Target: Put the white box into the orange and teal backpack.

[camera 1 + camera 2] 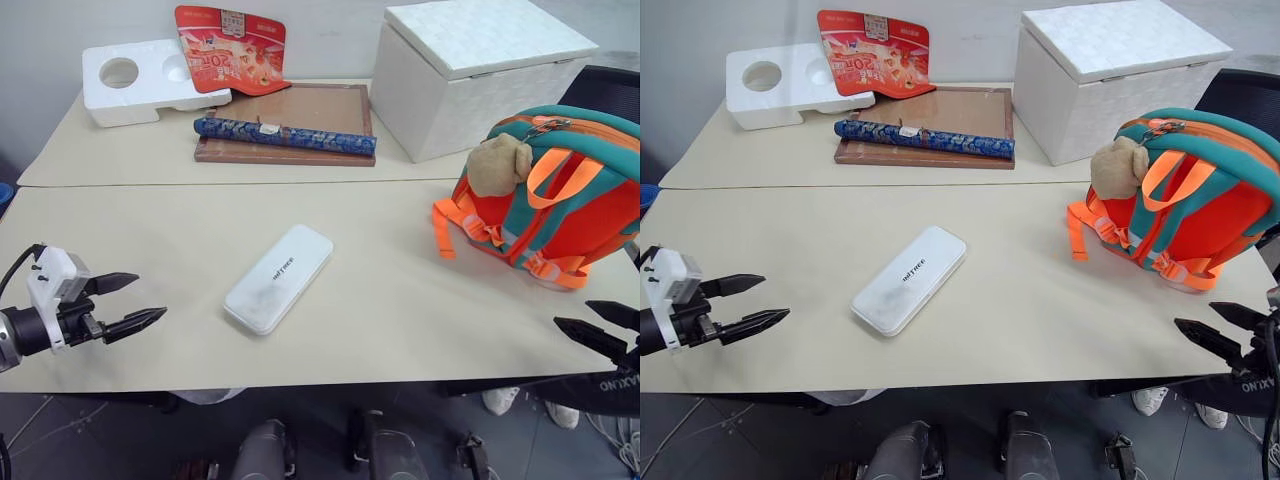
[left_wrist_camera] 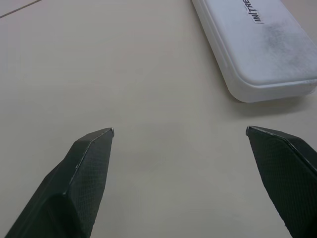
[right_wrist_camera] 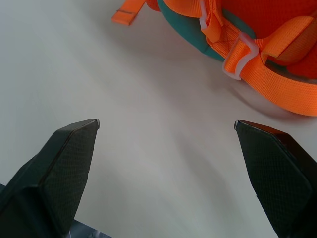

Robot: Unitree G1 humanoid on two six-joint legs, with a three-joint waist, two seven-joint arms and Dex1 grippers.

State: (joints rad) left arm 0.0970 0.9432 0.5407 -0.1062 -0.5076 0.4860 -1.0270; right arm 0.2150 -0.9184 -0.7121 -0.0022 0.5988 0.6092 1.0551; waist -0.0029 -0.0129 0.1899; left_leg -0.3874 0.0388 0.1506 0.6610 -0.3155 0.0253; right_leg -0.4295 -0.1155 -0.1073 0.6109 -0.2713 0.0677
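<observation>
Beige table (image 1: 400,300): white box (image 1: 279,277) flat mid-surface, untouched; orange and teal backpack (image 1: 560,200) upright at right edge. Left gripper (image 1: 125,303) and right gripper (image 1: 600,327) both spread wide, empty. Approach step; next, probably closing on box.

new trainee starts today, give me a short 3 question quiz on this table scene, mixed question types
1. True or false: the white box lies flat on the table, held by neither pincer.
2. Which pincer has the orange and teal backpack on its side of the table? A) left pincer B) right pincer
3. Fill in: the tan plush toy hangs on the ____.

Key
1. True. Both pincers are open and empty, apart from the box.
2. B. The backpack stands on the right; the left pincer is nearer the box.
3. Backpack.
</observation>
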